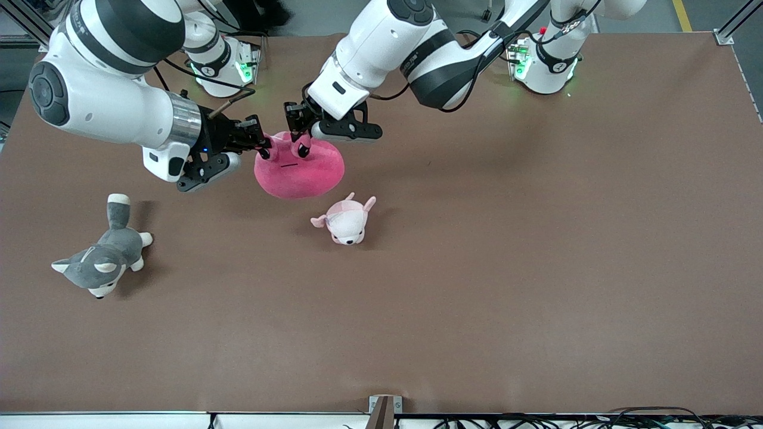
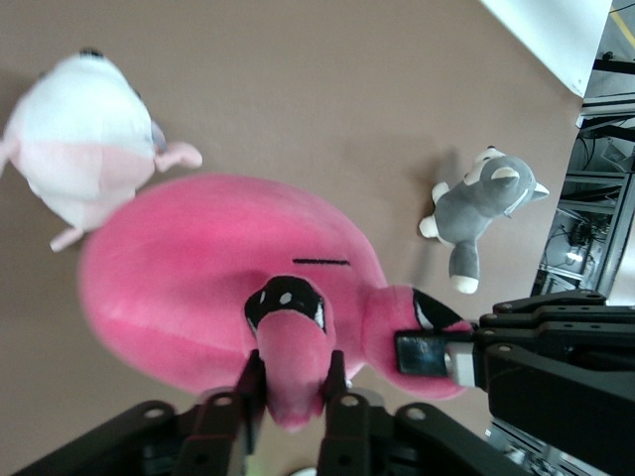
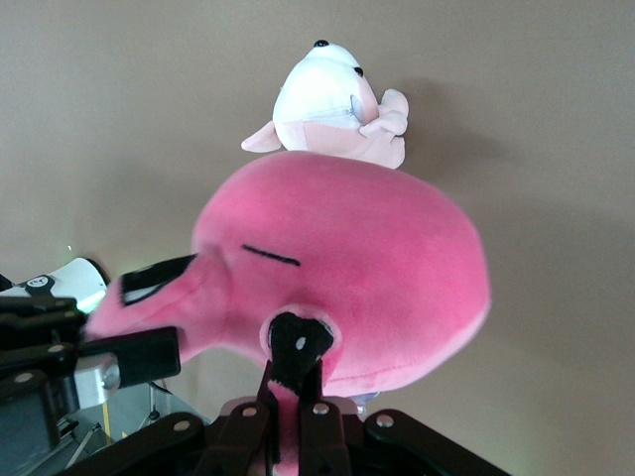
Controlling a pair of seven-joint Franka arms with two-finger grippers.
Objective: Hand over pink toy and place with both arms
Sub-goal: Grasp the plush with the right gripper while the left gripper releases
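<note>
Two hands, left hand letting go of pink toy, right hand clamped on it.

I have both arms reaching in toward each other above the table, wrists meeting over the pink toy. My left gripper comes in from the left arm's base with its forearm angled down, fingers loosening on one eye stalk of the pink toy. My right gripper reaches steeply down from the right arm's big elbow, its fingers clamped on the other stalk. Neither arm waits; the right grips while the left lets go.
</note>
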